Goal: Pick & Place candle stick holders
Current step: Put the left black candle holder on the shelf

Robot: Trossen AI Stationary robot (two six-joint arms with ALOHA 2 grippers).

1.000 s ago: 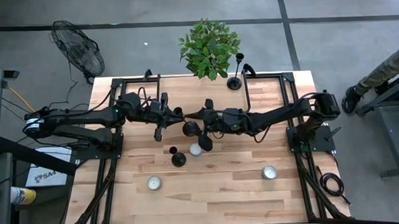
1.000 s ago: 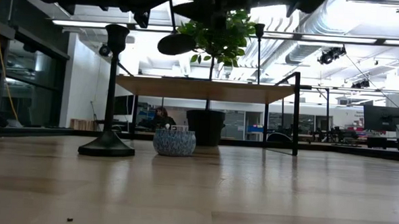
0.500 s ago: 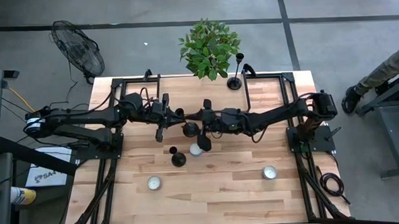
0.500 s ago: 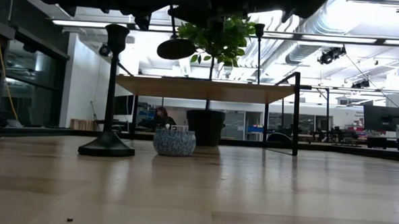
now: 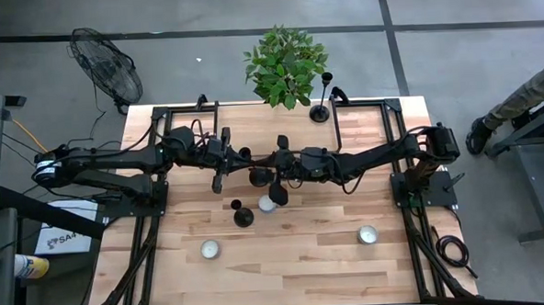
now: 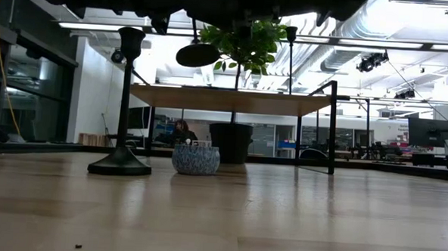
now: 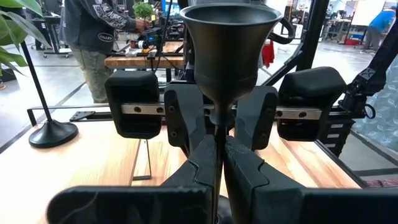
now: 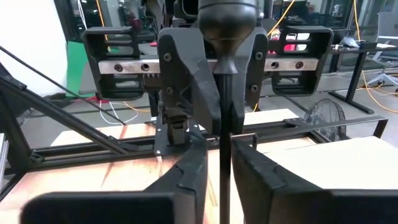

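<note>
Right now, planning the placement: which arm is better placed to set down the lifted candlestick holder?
Right, probably: the left pincer is shut on the stem of the candlestick holder, while the right pincer is closing on it to take it over.

Light wood counter (image 5: 304, 261). One candle stick holder (image 5: 243, 215) stands mid-counter with a white candle (image 5: 267, 204) just beside it, another holder (image 5: 321, 109) at the far edge, and two more candles (image 5: 210, 250) (image 5: 368, 234) toward the near edge.

Even indoor light; bright ceiling strips, low-view silhouettes; soft wrist backgrounds.
</note>
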